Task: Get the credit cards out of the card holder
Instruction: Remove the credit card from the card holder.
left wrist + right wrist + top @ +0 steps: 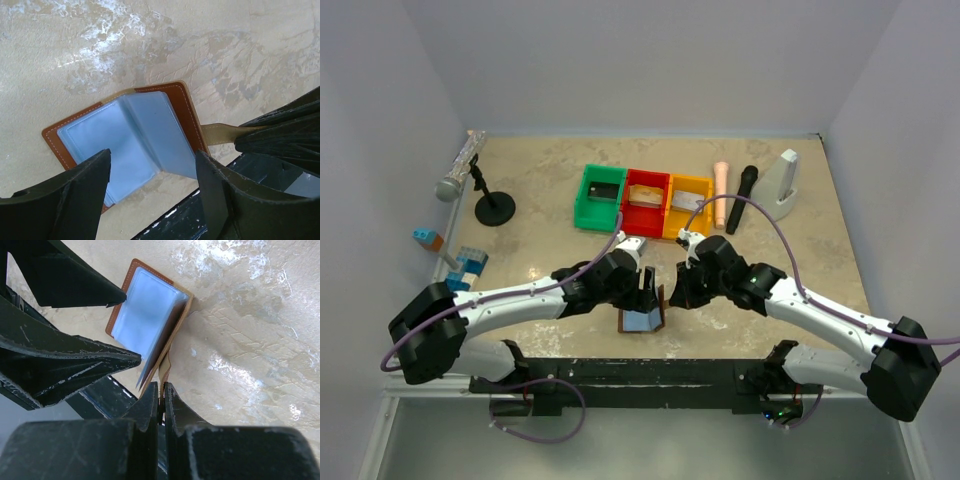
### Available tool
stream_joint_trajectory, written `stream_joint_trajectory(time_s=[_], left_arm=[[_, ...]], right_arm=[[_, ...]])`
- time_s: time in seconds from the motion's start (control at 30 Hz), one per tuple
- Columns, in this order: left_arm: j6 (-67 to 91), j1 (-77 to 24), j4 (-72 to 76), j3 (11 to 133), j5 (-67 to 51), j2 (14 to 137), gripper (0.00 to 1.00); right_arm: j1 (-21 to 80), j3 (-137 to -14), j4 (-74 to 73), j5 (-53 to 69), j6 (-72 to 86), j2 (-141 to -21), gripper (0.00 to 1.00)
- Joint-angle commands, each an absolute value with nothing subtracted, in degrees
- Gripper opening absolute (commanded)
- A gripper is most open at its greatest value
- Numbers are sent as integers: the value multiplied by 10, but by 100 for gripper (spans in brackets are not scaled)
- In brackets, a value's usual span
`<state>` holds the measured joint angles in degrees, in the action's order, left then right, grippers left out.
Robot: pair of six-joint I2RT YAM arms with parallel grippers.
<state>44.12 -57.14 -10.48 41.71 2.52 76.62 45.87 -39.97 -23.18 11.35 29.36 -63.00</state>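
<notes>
Left gripper [154, 159]: jaws apart, hovering just over the card holder, one finger on each side of its blue pockets.
Right gripper [161, 388]: jaws together, pinching the tan tab [164, 371] on the card holder's edge.
Card holder [131, 131]: spread open on the counter [550, 240], under the left gripper and just ahead of the right gripper's tips.
Credit cards [648, 192]: flat shapes in the coloured bins [587, 210], well beyond both grippers.
</notes>
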Motion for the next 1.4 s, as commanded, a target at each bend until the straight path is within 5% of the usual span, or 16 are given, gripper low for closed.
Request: stream_joint_trajectory(time_s=[0.0,0.53,0.83,1.37], left_arm=[[440,-574,-82,439,16,770,73],[440,-575,-88,437,25,794,67],[446,-575,-76,418,43,725,73],[444,-578,-72,434,18,785,72]], right_arm=[[462,-419,-228,123,291,-631,0],[465,-420,-229,121,292,-633,0],[466,-417,-227,122,293,-634,0],[467,-421,-225,127,294,-635,0]])
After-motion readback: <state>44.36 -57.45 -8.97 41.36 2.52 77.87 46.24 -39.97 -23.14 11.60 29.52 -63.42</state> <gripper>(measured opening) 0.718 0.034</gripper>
